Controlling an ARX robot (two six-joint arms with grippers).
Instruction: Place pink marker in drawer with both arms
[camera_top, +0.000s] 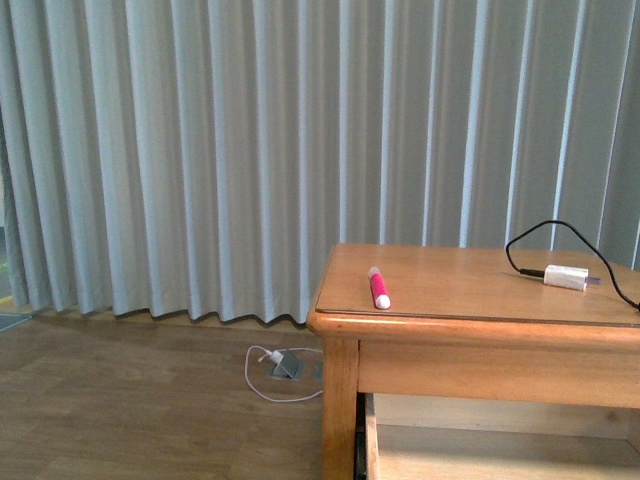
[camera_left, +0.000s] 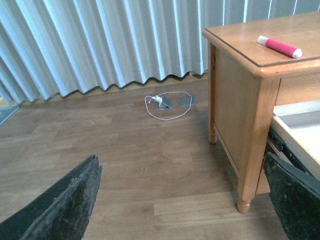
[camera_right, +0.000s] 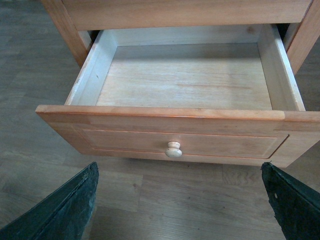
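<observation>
Front, left wrist and right wrist views of the pick stage. The pink marker (camera_top: 380, 288) lies flat on the worktop (camera_top: 460, 290), near the front corner on my left side and well apart from the white plug adapter (camera_top: 566, 277) and its black cable (camera_top: 535, 240). The drawer (camera_right: 170, 114) below stands pulled out, its pale interior bare and its knob (camera_right: 173, 149) facing the right wrist camera.

The left gripper (camera_left: 181, 167) is spread wide and holds nothing; it hangs low beside the cabinet, with the marker above and off to one side of its line. The right gripper (camera_right: 179, 170) is likewise spread wide and empty, in front of the drawer face.

I judge the opening step done and the grasp of the marker not yet begun.

To do it well, I would raise the left arm clear of the worktop edge first, then come down from above with the jaws across the marker's short axis, near mid-body and not at the white tip. A round body may roll when one finger touches first, so I would centre it before closing. I would keep the right arm clear of the drop path into the drawer.
</observation>
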